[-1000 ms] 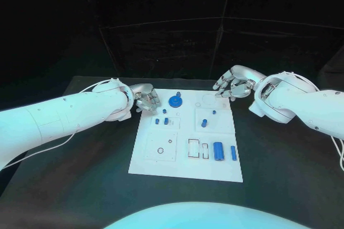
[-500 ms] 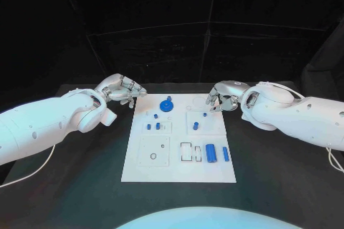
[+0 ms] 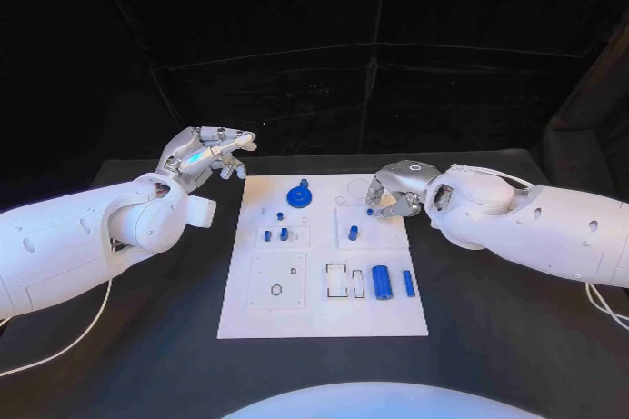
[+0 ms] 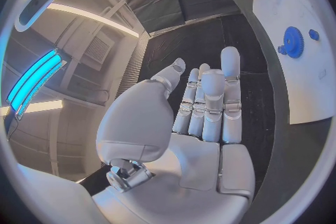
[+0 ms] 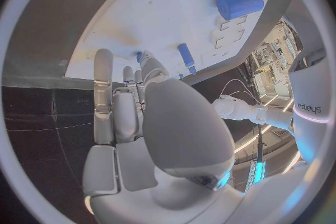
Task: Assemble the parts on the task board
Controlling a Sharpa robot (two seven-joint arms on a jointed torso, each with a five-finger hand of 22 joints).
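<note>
Beyond left hand [image 4: 203,117] fingers: blue gear [image 4: 292,42].

The left hand [image 3: 210,153] has lifted off the task board [image 3: 324,310].

Black table [image 3: 498,301]; dark curtain backdrop [image 3: 328,83] behind it.
</note>
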